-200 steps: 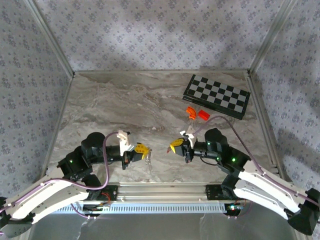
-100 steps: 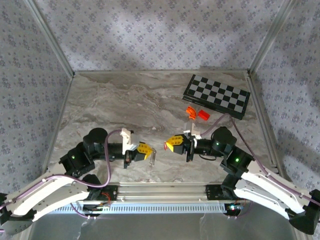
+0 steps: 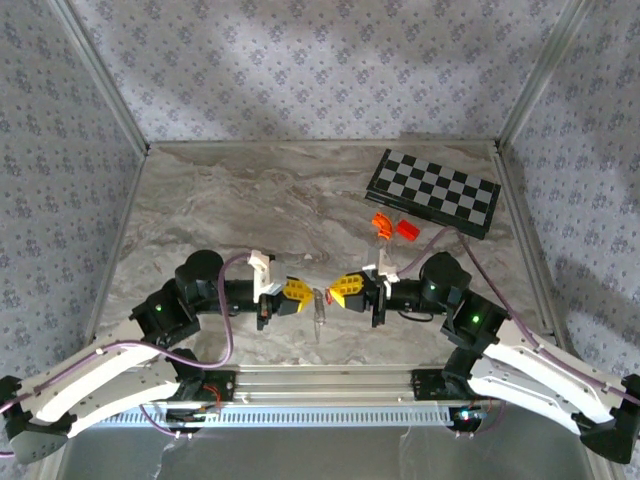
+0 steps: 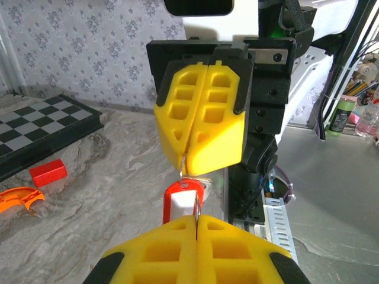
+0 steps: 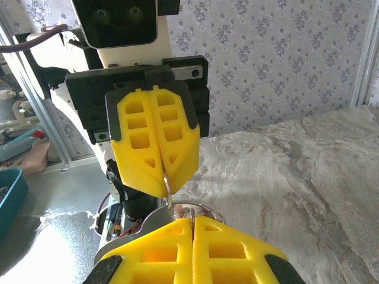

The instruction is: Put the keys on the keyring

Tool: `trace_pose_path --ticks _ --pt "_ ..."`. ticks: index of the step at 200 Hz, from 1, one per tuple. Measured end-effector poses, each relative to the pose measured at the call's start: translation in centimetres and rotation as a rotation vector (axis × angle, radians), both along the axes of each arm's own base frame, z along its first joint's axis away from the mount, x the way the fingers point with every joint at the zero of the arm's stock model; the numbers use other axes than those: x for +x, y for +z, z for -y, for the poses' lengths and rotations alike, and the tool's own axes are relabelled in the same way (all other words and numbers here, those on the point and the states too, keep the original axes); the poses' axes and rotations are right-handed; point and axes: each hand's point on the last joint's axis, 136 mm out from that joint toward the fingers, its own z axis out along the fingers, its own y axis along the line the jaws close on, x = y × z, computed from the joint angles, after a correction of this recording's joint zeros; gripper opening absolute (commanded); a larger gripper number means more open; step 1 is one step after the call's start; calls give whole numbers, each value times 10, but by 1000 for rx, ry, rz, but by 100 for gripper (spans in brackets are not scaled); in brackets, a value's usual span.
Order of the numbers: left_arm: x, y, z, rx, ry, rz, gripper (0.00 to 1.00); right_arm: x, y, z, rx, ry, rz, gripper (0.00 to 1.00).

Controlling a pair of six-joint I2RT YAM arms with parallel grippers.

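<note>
Your left hand (image 3: 306, 295) pinches the keyring (image 3: 319, 308), your right hand (image 3: 333, 292) the keys (image 4: 180, 198), tips nearly touching; push closer and a bump may drop either onto the bench (image 3: 220, 210).

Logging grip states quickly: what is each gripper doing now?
Left gripper: closed on silvery keyring.
Right gripper: closed on thin silvery wire loop.

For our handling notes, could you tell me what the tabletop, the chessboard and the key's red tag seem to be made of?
Tabletop: marble-look stone or laminate, grey veining, matte. Chessboard: likely plastic or wood, smooth black-and-grey squares. Red tag: glossy plastic, going by its sheen.
</note>
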Motion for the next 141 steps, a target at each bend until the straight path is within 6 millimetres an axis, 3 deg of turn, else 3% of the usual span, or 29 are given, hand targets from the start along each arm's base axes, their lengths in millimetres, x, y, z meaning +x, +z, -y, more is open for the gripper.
trace_pose_path --ticks 62,141 --pt "6 3 2 -14 25 3 0 -12 15 4 42 -9 65 0" --pt "7 1 3 -16 36 -5 0 -9 16 0 37 -72 121 0"
